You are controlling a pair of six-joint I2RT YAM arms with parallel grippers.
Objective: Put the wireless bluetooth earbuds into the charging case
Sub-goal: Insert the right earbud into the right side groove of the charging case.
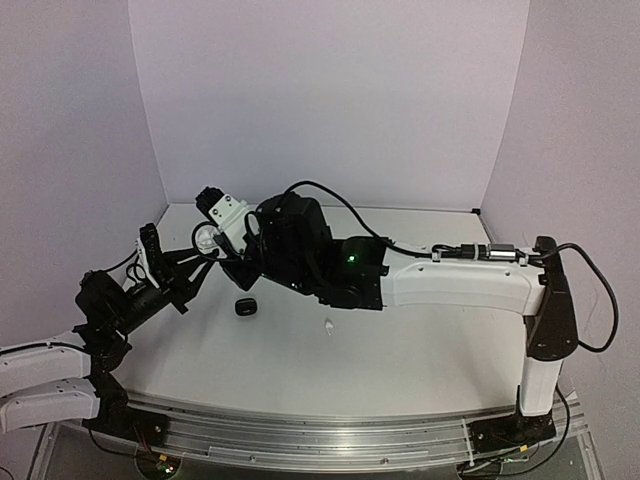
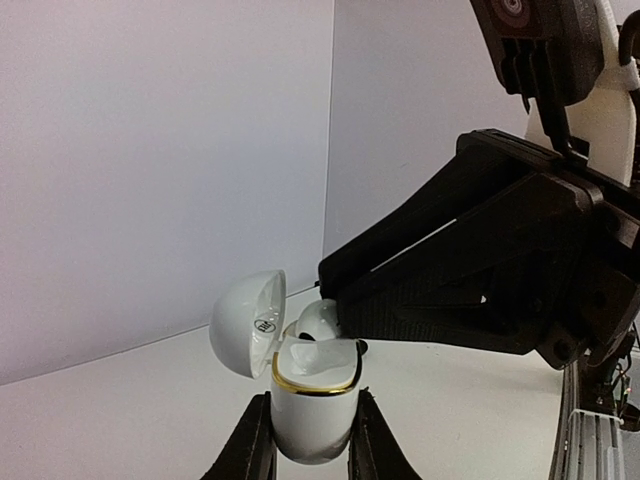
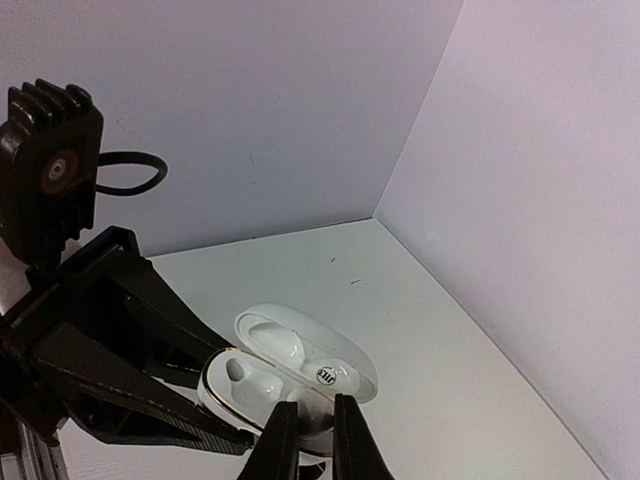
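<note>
Clamping a white charging case (image 2: 312,405) by its lower half, the left claw (image 2: 312,440) holds it upright, with the lid (image 2: 248,322) swung open. The right arm (image 1: 460,280) reaches across the table (image 1: 420,350), and the case still shows inside its wrist's cable loop from the overhead camera. The right claw (image 3: 312,440) stands over the case mouth with its fingers close together; whether they pinch anything cannot be told. Further right, a small black case (image 1: 245,307) and a loose white earbud (image 1: 329,324) lie apart on the table. Another white earbud (image 2: 318,322), glossy and rounded, rises above the case's gold rim (image 2: 300,388), right at the right claw's tips.
</note>
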